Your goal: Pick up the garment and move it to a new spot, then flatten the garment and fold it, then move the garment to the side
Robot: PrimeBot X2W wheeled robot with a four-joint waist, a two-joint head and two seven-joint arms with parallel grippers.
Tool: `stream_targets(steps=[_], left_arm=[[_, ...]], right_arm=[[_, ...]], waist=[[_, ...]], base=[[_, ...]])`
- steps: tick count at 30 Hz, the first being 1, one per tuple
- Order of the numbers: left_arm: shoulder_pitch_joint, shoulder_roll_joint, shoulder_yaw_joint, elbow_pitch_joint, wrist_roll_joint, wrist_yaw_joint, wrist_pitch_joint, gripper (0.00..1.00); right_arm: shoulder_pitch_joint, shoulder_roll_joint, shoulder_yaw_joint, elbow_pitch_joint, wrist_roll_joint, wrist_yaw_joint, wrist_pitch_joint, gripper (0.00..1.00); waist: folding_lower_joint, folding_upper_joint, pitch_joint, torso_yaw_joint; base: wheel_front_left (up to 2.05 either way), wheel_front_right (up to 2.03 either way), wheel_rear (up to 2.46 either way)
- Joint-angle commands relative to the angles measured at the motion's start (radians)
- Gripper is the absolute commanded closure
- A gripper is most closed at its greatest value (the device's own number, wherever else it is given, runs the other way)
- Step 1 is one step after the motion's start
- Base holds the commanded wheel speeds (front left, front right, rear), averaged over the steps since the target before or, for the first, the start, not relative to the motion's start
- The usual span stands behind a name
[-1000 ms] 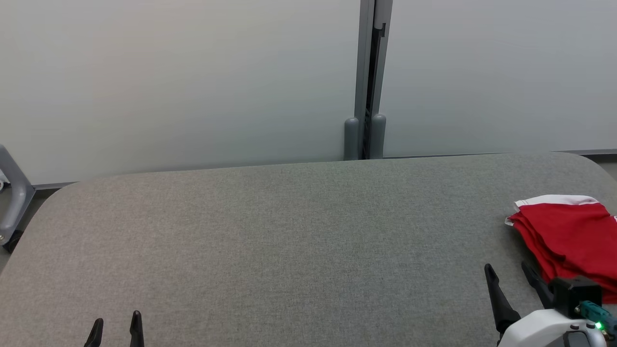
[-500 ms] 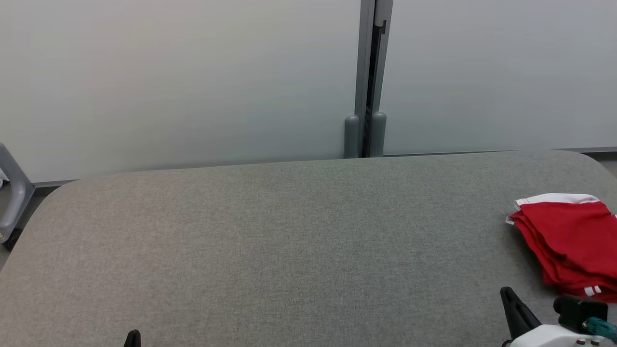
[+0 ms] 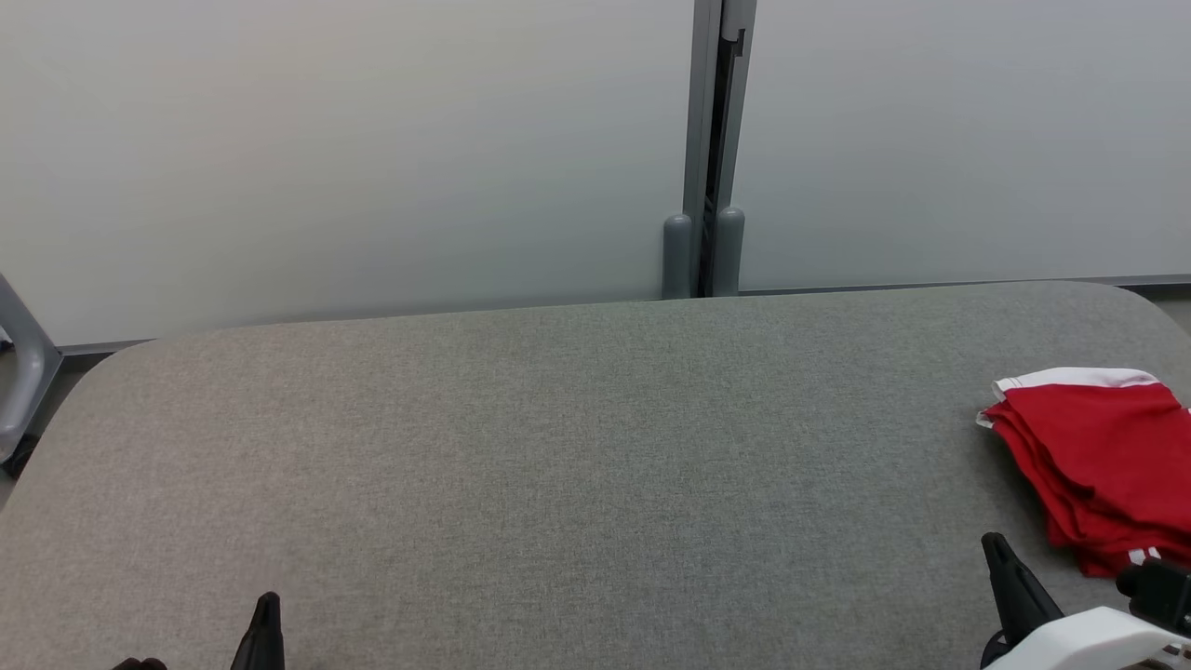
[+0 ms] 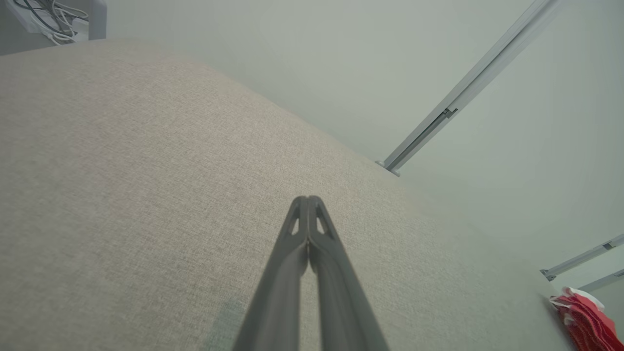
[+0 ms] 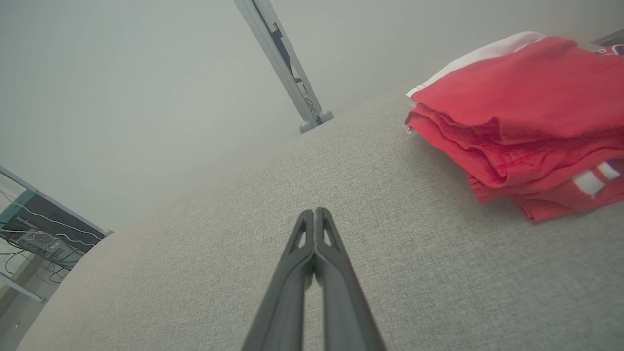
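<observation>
Pale frosted wall panels [image 3: 372, 140] back a grey cloth-covered table [image 3: 558, 447], with a grey post [image 3: 704, 251] at 12 o'clock. From the head camera I see the red garment [image 3: 1098, 465] lying at 3 o'clock on the table, close to its right edge. It is stacked in several layers with a white band along its far side. I judge the folding done and the garment set to the side, so what's left is getting my arms clear without disturbing it.

My right claw [image 5: 316, 212] sits at 5 o'clock, fingers pressed together and holding nothing. It is over bare cloth, near the stack's closest corner but apart from it. My left claw [image 4: 308, 200] is at 7 o'clock, also pressed together and empty, well apart from the garment.

To do this well, I'd draw the right arm back toward 6 o'clock, away from the stack, with the fingers together so no tip catches a loose layer. The lower layers stick out at that near corner, which I reckon is the likeliest snag. The left arm needs no special care.
</observation>
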Motion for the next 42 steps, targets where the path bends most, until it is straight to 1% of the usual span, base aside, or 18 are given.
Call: stream_targets(steps=[1, 22, 42], left_arm=[[-0.037, 0.006, 0.008, -0.008, -0.029, -0.007, 0.006, 1.00], [-0.132, -0.022, 0.021, 0.023, -0.270, -0.055, 0.059, 1.00], [-0.202, -0.043, 0.032, 0.046, -0.448, -0.091, 0.098, 1.00]], right_arm=[[-0.032, -0.009, -0.007, -0.012, 0.037, 0.000, 0.005, 1.00], [-0.070, -0.013, -0.049, 0.005, 0.341, 0.000, 0.020, 1.00], [-0.096, -0.015, -0.081, 0.018, 0.565, 0.000, 0.031, 1.00]], waist=[[0.0000, 0.0000, 0.001, 0.000], [0.0000, 0.0000, 0.019, -0.005], [0.0000, 0.0000, 0.036, -0.009]], base=[[0.00, 0.00, 0.00], [0.00, 0.00, 0.00], [0.00, 0.00, 0.00]])
